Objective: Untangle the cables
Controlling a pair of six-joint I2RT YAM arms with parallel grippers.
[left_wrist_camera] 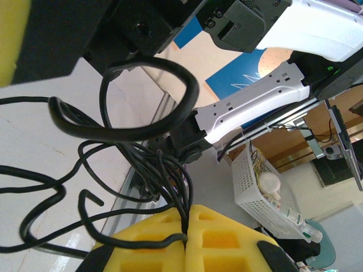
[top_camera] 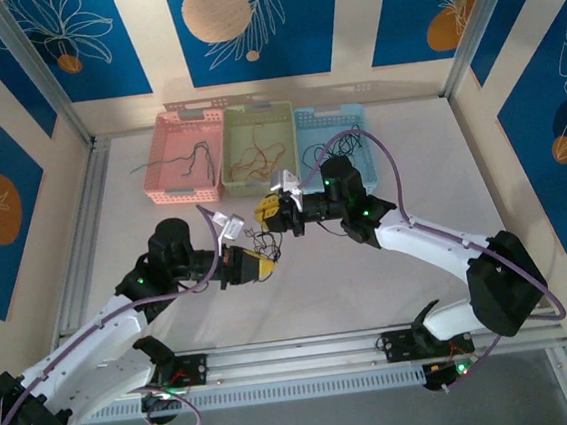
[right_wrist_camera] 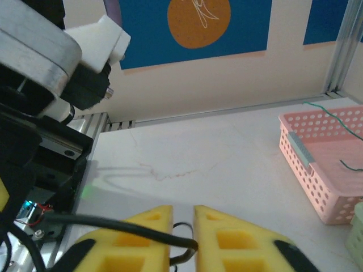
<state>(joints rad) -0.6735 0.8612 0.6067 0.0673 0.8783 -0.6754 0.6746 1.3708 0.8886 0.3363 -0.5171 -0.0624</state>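
Top external shows cables bunched above the middle of the table; my left gripper clamps the bundle, my right gripper is closing on one strand. Pulling fast may tighten the knot or slip my grip

Both arms reach in from the near edge with elbows bent, their wrists meeting mid-workspace. The left end effector points right, its yellow fingers pressed together on the cables. The right end effector points left, just beside it, its fingers almost touching and closing on a black strand.
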